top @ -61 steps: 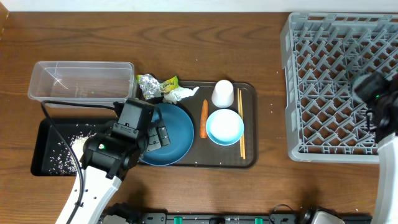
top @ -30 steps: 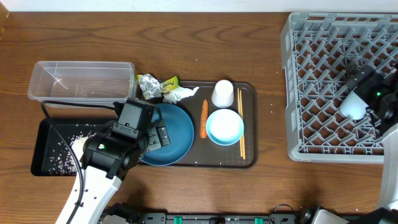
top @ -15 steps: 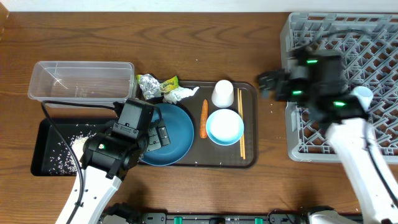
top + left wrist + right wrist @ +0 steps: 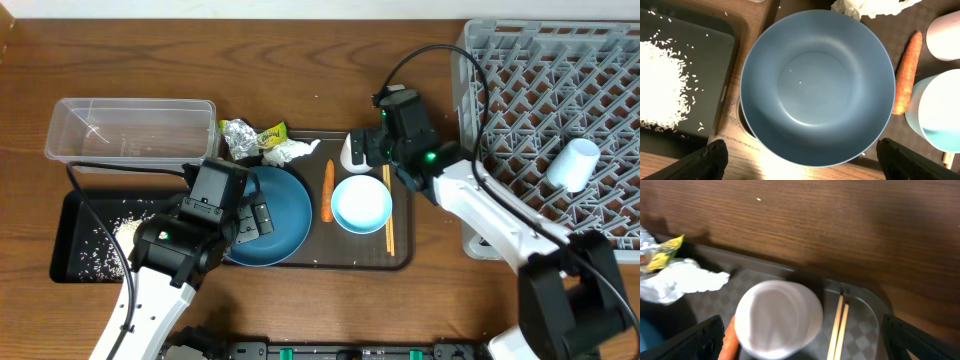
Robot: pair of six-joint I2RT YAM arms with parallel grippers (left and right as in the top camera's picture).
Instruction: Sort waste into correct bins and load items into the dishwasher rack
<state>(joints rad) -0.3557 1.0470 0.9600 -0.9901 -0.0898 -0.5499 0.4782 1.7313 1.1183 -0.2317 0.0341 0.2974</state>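
– Overhead?
– We see both released: left gripper (image 4: 257,220) over the dark-blue bowl (image 4: 290,215), right gripper (image 4: 368,150) over the white cup (image 4: 352,152) at the serving tray's (image 4: 400,255) far edge.
– Left wrist?
– Carrot (image 4: 903,75) beside our bowl.
– Right wrist?
– Chopsticks (image 4: 838,327), tissue (image 4: 682,280) flank the cup.

There are two bowls, a dark-blue one (image 4: 290,212) and a light-blue one (image 4: 361,203), both at the centre. There are two white cups, one (image 4: 352,152) above the light-blue bowl and one (image 4: 573,165) at the right. Two chopsticks (image 4: 388,215) lie side by side. There is one carrot (image 4: 327,192), one wrapper (image 4: 245,137) and one tissue (image 4: 290,152). There is one clear tub (image 4: 130,102), one black tray (image 4: 70,205), one brown tray (image 4: 400,245) and one grey rack (image 4: 468,120). The rice (image 4: 125,230) is one heap plus loose grains, too many to count. Two robot arms are in view, one (image 4: 165,250) at lower left and one (image 4: 480,205) at right.
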